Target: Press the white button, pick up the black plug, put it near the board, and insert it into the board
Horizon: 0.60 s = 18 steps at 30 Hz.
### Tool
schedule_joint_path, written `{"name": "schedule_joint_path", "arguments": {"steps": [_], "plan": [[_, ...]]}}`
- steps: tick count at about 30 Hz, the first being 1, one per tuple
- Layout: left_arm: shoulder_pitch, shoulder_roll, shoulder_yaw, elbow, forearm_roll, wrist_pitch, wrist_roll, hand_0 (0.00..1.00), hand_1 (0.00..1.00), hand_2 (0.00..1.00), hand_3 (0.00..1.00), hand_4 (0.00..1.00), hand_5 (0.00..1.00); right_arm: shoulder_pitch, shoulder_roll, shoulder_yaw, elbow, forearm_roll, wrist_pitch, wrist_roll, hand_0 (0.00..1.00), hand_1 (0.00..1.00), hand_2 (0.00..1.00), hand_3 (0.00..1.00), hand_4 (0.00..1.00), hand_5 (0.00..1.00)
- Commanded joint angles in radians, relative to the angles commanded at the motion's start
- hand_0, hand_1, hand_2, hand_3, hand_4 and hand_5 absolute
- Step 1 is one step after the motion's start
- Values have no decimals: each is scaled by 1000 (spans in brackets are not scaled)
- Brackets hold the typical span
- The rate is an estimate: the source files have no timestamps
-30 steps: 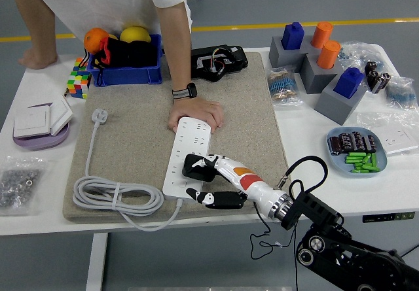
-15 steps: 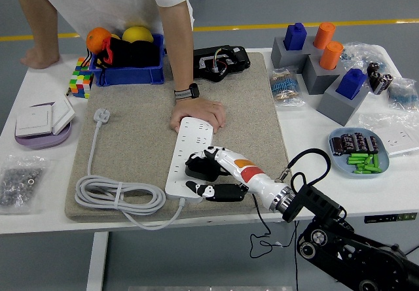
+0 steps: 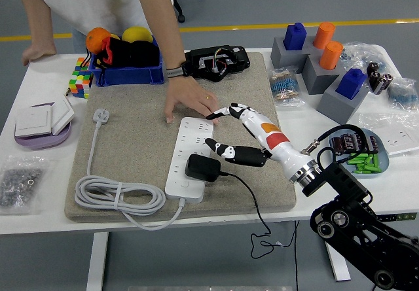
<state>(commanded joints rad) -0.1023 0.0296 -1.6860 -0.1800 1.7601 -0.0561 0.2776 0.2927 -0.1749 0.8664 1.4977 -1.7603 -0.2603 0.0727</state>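
Since the earlier frames your right hand (image 3: 229,133) has let go of the black plug (image 3: 203,167) and lifted up and to the right; the person's hand (image 3: 188,97), which was pressing on the far end of the white power strip (image 3: 186,157), has pulled back and now hovers just beyond it. Your hand is released, thumb and fingers spread, holding nothing. The plug now sits on the near half of the strip, its black cable trailing off the mat's front edge. Judgement: insertion looks finished or nearly so, though you cannot confirm from this angle that it is fully seated. Next move calls for a check of seating, then a clear retreat without snagging the cable. Left arm is out of view.

Containers, left to right: lavender round dish (image 3: 39,138) holding white switch plates; blue plastic bin (image 3: 128,74) holding an orange ball, a yellow ball and dark items; grey stepped blocks (image 3: 308,62) carrying blue and orange pegs; light-blue bowl (image 3: 337,136) holding green cylinders and dark components.
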Motion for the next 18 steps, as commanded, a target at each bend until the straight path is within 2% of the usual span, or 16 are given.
{"name": "schedule_joint_path", "arguments": {"steps": [4,10,18], "plan": [[-2,0,0,0,-1,0,-1,625,631,637,693,569,390,-41,-5,103,-1,-25,-4,-1,925,792,733,701,789,597],[-4,-1,-3,0,3,-1,-1,626,631,637,692,569,387,-114,-15,308,6,-56,-10,0,924,791,733,702,793,591],[-6,-2,-1,0,1,-1,-2,625,631,637,694,569,390,-190,-14,502,7,-84,-14,-3,923,791,731,703,804,588]]}}
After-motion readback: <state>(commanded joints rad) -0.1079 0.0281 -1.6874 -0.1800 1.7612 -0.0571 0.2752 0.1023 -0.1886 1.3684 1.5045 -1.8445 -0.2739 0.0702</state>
